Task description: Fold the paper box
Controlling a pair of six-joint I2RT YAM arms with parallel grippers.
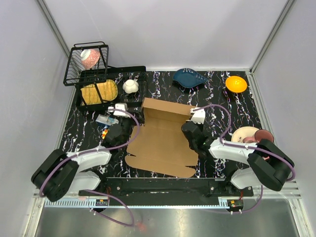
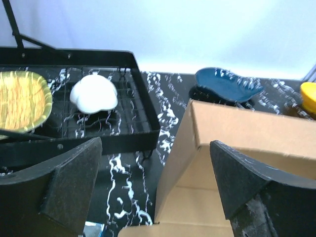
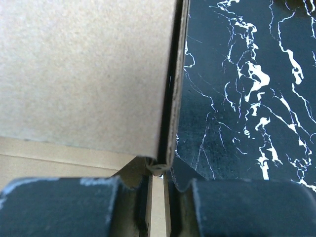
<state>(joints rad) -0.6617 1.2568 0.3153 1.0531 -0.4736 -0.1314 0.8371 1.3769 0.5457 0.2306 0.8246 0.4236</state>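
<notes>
**Mid-fold at the table's centre:** your right gripper (image 3: 158, 186) pinches the right-hand wall of the paper box (image 1: 160, 143), its jaws narrowed onto the cardboard's edge. Black marbled table (image 3: 247, 98) shows just beside the grip.

The box sits half-formed between your two arms. Its far wall stands up, and its near flaps lie flat toward the bases.

Your left gripper (image 2: 155, 173) hangs just beside the box's far-left corner, jaws wide and nothing between them. The dark wire tray (image 2: 138, 133) and the blue dish (image 2: 227, 84) lie beyond it.

By the look of it, the step in hand is raising the side walls. The right side is held and the left side is not yet taken.

The next move likely calls for you to bring the open left jaws over the left side panel and close on its edge. You would then swing it square against the far wall, with the right grip bracing its own wall. How far that left panel already stands is hard to judge from above, so check it through the left wrist view before you close.
</notes>
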